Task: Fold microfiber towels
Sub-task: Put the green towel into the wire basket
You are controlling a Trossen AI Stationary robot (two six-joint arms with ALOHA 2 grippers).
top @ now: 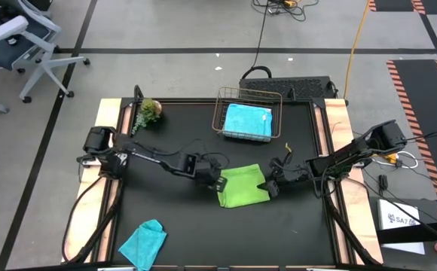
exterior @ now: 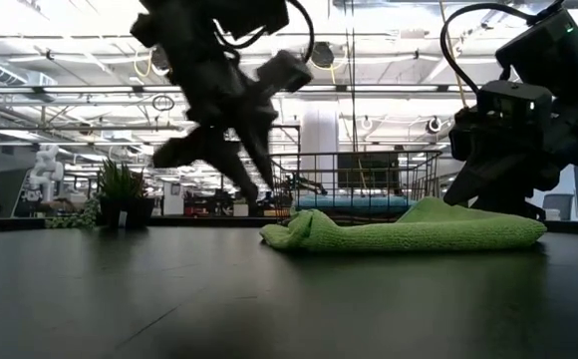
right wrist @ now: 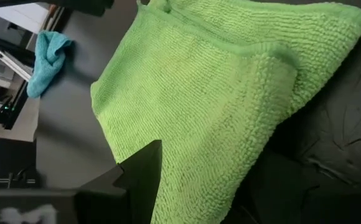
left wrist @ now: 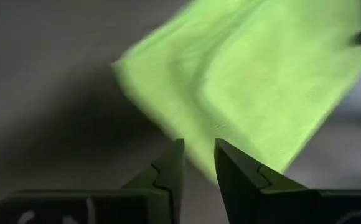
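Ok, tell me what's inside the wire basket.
The wire basket holds a folded sky blue towel that fills most of it. Whether another cloth lies beneath it cannot be seen, since the blue towel covers the bottom.

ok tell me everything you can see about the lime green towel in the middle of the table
The lime green microfiber towel is a soft, looped-pile cloth with a stitched hem, folded over into a thick rectangle of layers. It lies flat on the black table, below the wire basket. The left gripper sits at its left edge, the right gripper at its right edge.
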